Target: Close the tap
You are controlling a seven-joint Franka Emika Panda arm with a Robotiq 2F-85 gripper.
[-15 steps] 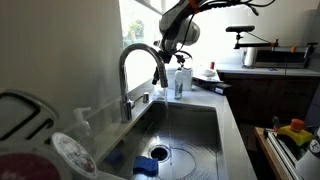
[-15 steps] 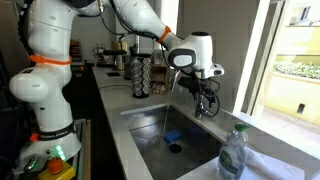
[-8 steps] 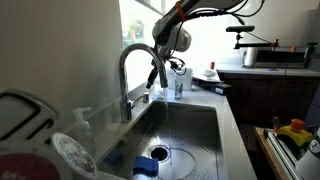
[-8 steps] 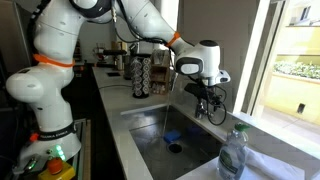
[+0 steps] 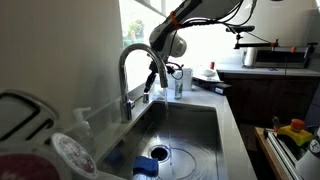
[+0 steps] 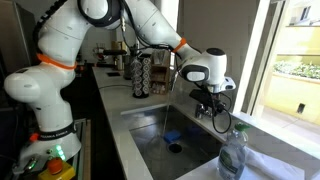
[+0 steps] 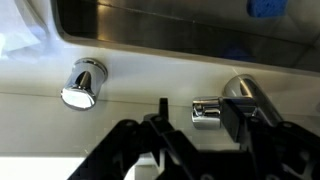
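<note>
**Tool poised at the tap's side lever**

The tap [image 5: 128, 70] stands at the back rim of the sink [image 5: 208, 122], its arched spout reaching out over the basin. The tool [image 5: 155, 82] hangs close beside the spout. In the wrist view its dark fingers [image 7: 125, 140] are partly open and grip nothing, and the small side lever [image 7: 207, 112] sits just ahead of them, sticking out from the upright chrome base [image 7: 246, 92].

The tap is rigid metal fixed to the tabletop [image 7: 40, 125], so it will not shift or bend. Only the lever should move, probably on a short, stiff swing. Polished chrome is slippery and the lever is a small stub, so a pinch could slide off. A flat push with 1 finger against its side, or a grip close to its tip, looks the safer hold. The base and spout give nothing to turn.

A thin stream seems to fall from the spout in an exterior view [image 6: 166, 120], though it is faint. The basin holds a blue sponge [image 5: 146, 166] near the drain [image 5: 160, 152] — whether water is pooling cannot be told. A round chrome cap [image 7: 82, 85] sits well apart from the lever.
</note>
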